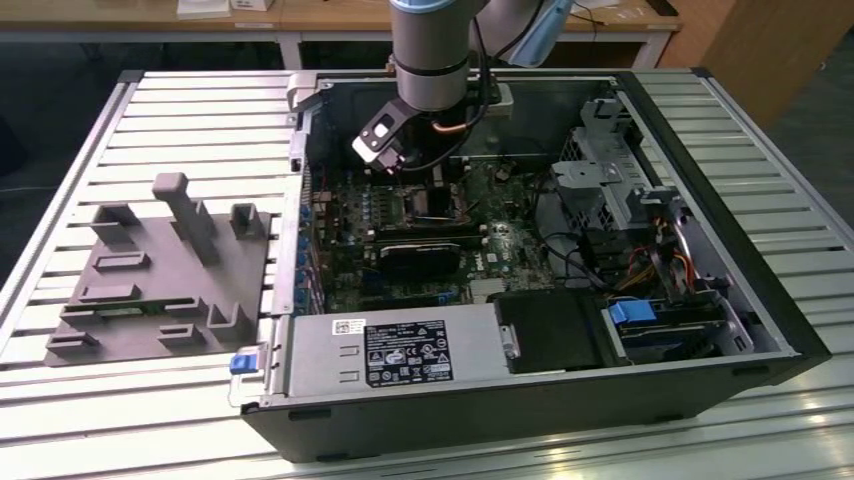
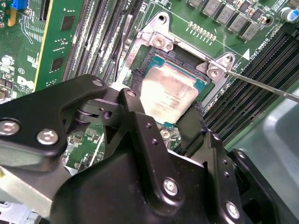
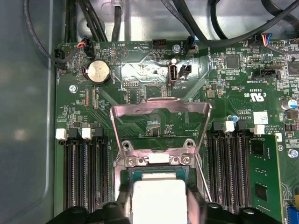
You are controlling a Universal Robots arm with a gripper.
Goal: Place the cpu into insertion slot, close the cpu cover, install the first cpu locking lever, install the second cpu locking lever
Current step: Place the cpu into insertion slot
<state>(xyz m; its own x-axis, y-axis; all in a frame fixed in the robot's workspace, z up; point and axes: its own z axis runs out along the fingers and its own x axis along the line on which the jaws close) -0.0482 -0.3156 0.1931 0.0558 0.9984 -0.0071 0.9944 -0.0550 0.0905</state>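
Second wrist view: claw [image 2: 164, 103] snug on two edges of the cpu [image 2: 170, 93], at the insertion slot [image 2: 154, 55].

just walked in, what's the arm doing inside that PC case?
The arm's claw is down over the motherboard, its fingers against two opposite sides of the cpu, which sits at the insertion slot. In the first wrist view the cpu cover is swung open, away from the socket, so it is not closed yet.
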